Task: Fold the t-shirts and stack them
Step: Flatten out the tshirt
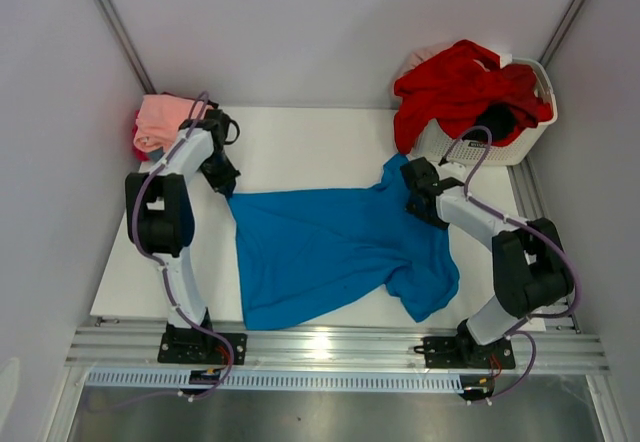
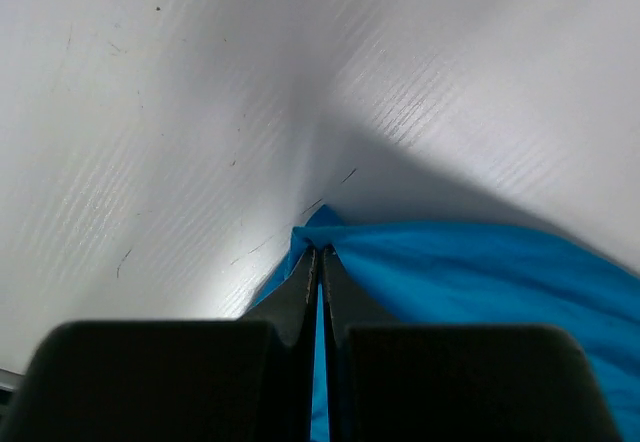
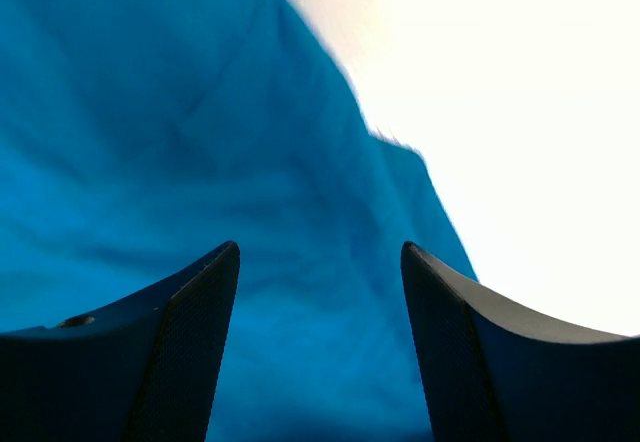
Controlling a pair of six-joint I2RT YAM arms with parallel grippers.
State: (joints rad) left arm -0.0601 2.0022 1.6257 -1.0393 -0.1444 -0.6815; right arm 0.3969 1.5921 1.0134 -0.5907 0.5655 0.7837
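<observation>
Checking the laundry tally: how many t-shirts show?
4: bright blue tee spread mid-table, salmon pink tee folded far left, red tee draped over the basket, black tee inside it. More may be hidden.

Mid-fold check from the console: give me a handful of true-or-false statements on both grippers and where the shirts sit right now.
1. The left gripper is shut on a corner of the bright blue cloth t-shirt. True.
2. The right gripper is clamped on that blue shirt. False: its jaws stand open above the cloth.
3. The red cloth t-shirt is draped over the white slatted plastic basket. True.
4. The salmon pink cloth t-shirt lies in the basket. False: it sits at the far left corner of the white table.
</observation>
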